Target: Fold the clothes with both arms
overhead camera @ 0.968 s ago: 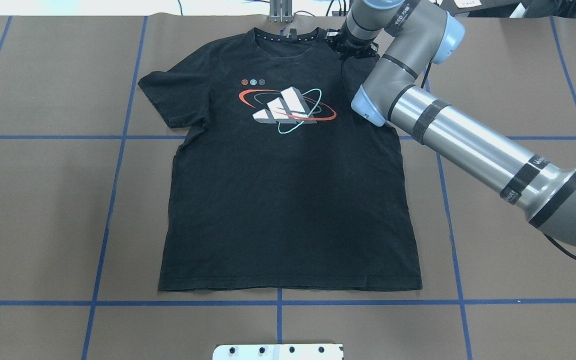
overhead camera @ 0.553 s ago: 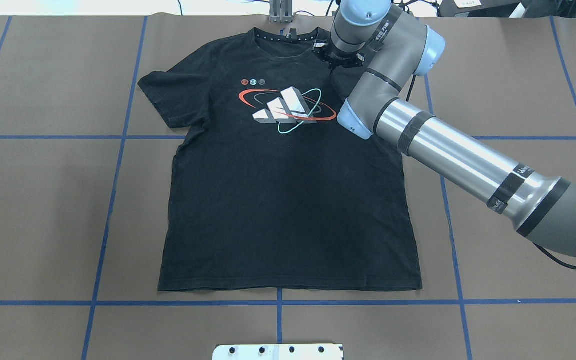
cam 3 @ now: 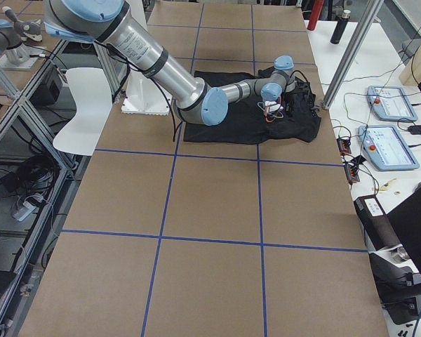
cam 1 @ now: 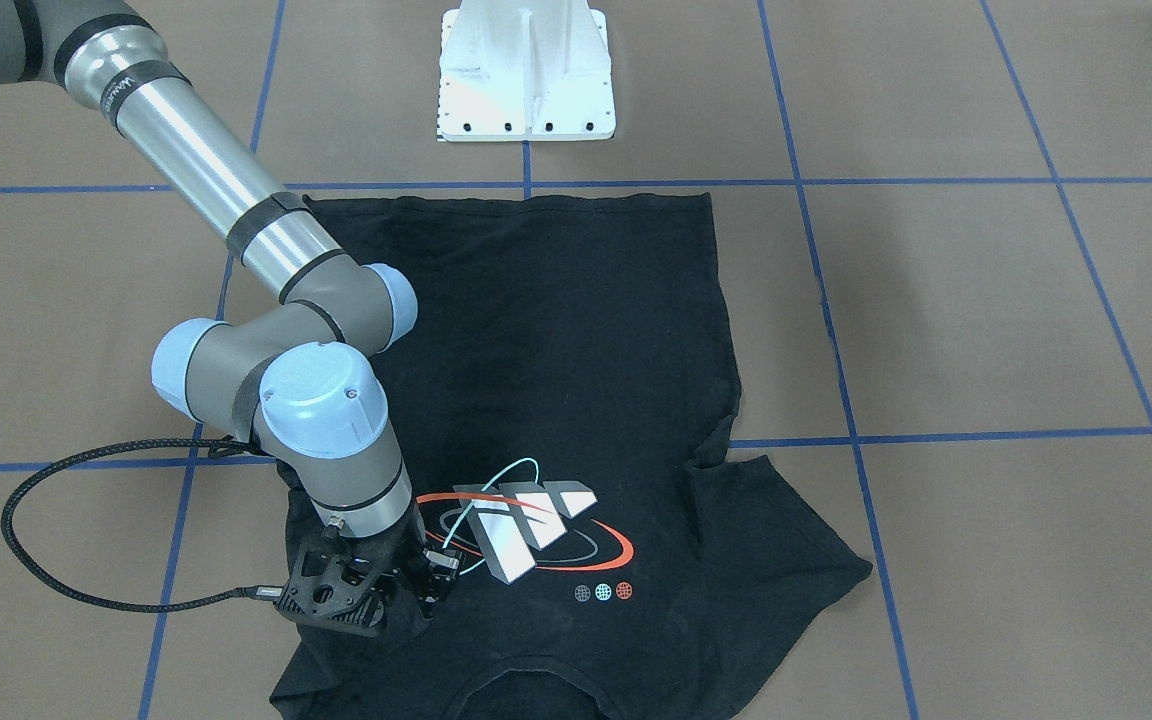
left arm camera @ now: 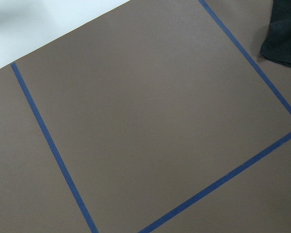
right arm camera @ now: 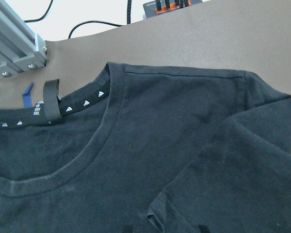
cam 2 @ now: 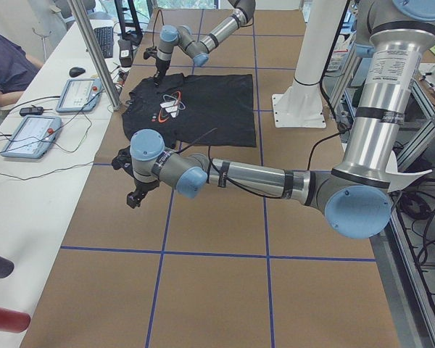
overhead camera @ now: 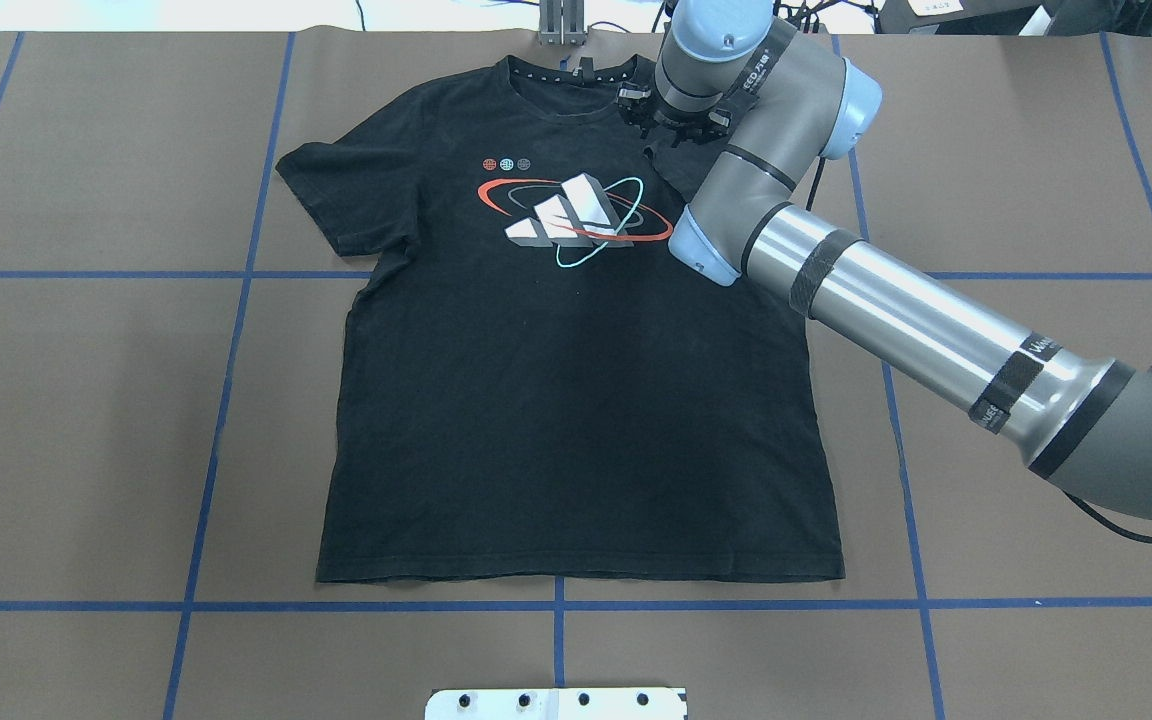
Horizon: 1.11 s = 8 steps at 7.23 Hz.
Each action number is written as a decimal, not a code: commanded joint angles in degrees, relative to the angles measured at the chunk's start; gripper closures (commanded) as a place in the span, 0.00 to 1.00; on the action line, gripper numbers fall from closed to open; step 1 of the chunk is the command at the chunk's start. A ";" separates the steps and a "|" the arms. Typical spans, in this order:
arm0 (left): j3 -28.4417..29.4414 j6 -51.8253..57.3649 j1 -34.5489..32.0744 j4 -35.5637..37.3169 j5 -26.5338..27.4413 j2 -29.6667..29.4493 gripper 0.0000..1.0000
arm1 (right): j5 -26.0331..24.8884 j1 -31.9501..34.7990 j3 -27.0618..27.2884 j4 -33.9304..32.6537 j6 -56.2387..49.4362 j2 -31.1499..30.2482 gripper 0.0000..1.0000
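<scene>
The right gripper point(cam 1: 406, 598) sits low on the T-shirt's point(overhead camera: 576, 400) sleeve point(right arm camera: 242, 145), doubled over the chest apparently for an inward fold; its jaws are opening, but the left gripper's point(cam 2: 134, 197) closure cannot be told.

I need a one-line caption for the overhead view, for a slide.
Right arm reaches over a black T-shirt, gripper by the collar.

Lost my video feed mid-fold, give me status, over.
Copy: right gripper low on T-shirt at its folded-in sleeve, jaws opening. Off the shirt, left gripper over table, jaws unreadable. Nothing in the way.
</scene>
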 commanded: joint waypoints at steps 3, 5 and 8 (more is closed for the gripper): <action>0.38 -13.67 8.06 -6.59 0.41 -5.29 0.00 | 8.38 5.87 7.84 -16.90 -15.11 -0.88 0.00; 3.45 -27.05 11.98 -7.83 0.85 -11.61 0.00 | 12.53 9.65 16.35 -19.58 -20.39 -7.87 0.00; 16.59 -46.04 20.65 -28.25 13.11 -16.80 0.00 | 20.26 17.73 26.92 -19.59 -34.26 -22.19 0.00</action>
